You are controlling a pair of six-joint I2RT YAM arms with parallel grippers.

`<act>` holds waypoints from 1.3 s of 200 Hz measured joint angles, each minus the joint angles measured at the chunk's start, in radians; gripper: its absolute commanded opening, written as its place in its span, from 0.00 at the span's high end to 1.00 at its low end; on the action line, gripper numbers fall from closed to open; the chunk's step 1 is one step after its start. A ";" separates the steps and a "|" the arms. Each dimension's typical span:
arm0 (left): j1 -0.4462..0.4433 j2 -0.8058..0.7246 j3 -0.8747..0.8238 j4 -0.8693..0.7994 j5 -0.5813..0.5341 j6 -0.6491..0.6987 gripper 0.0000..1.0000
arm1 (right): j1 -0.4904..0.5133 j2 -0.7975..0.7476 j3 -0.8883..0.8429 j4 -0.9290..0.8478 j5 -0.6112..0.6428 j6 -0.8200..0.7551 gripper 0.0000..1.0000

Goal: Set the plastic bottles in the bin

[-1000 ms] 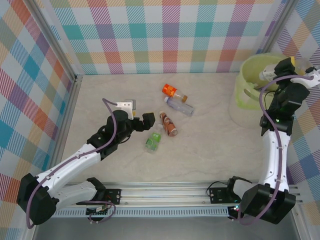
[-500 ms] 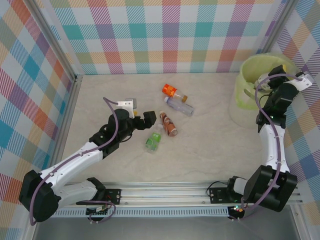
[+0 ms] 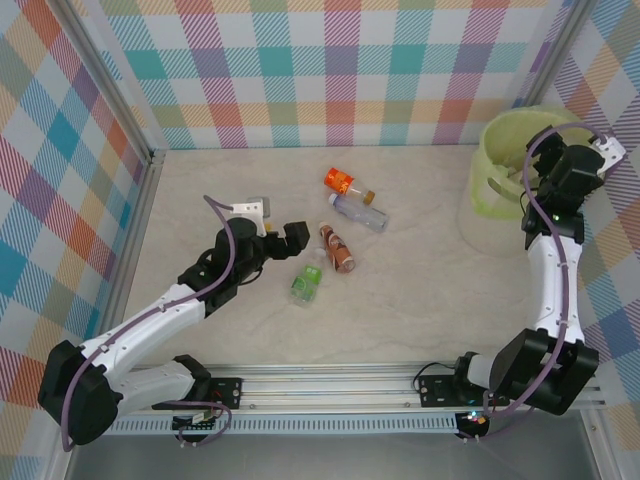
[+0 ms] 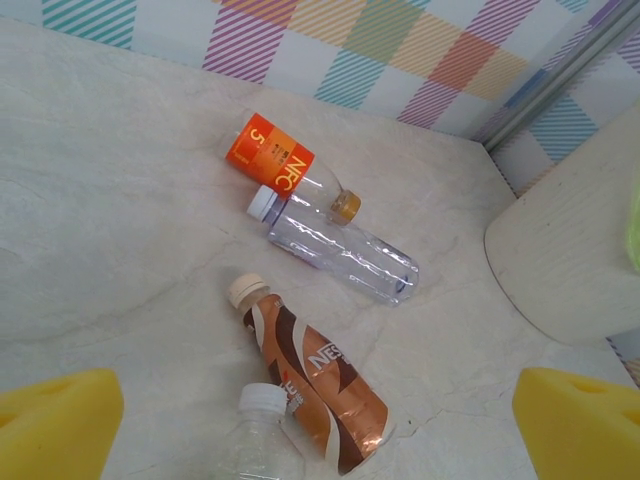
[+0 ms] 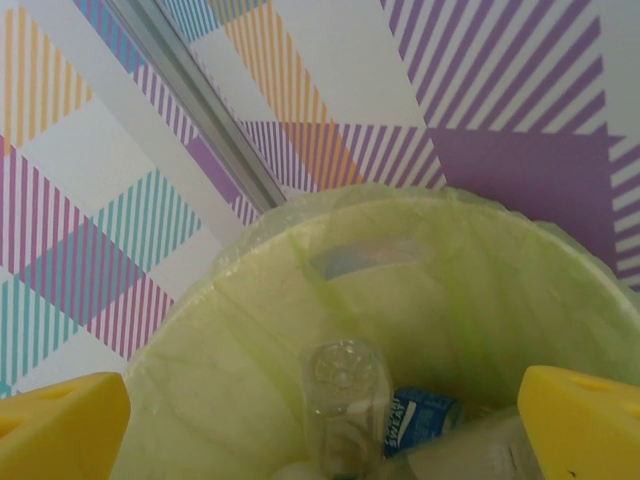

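Scanning the top view: left gripper [image 3: 288,242], fingers apart, sits just beside the brown-labelled plastic bottle [image 3: 338,248]. The round pale bin lined with a lime-green bag [image 3: 492,170] stands well apart at far right.

Left wrist view: left gripper [image 4: 318,430] has its yellow pads [image 4: 55,425] spread. The brown-labelled plastic bottle [image 4: 320,375] lies just ahead between them, long axis slanting from cap at far left to base at near right. Left arm looks the nearer by far.

Right wrist view: right gripper [image 5: 320,425] is wide apart and empty above the bin [image 5: 230,330], with a clear bottle [image 5: 345,395] already inside.
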 measured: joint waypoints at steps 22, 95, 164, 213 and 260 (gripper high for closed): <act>0.006 0.000 0.000 0.000 0.001 -0.004 0.00 | 0.001 -0.037 0.000 -0.067 -0.012 -0.008 0.00; 0.018 0.000 0.000 -0.004 0.008 -0.013 0.00 | 0.113 -0.211 0.012 -0.147 -0.224 -0.069 0.00; 0.027 0.005 0.000 -0.052 -0.005 -0.059 0.00 | 0.391 -0.127 0.065 -0.320 -0.491 -0.234 0.00; 0.051 -0.002 -0.022 -0.088 -0.035 -0.108 0.00 | 0.556 0.115 0.144 -0.476 -0.544 -0.394 0.00; 0.067 -0.045 -0.047 -0.110 -0.039 -0.152 0.00 | 0.606 0.397 0.211 -0.579 -0.576 -0.675 0.00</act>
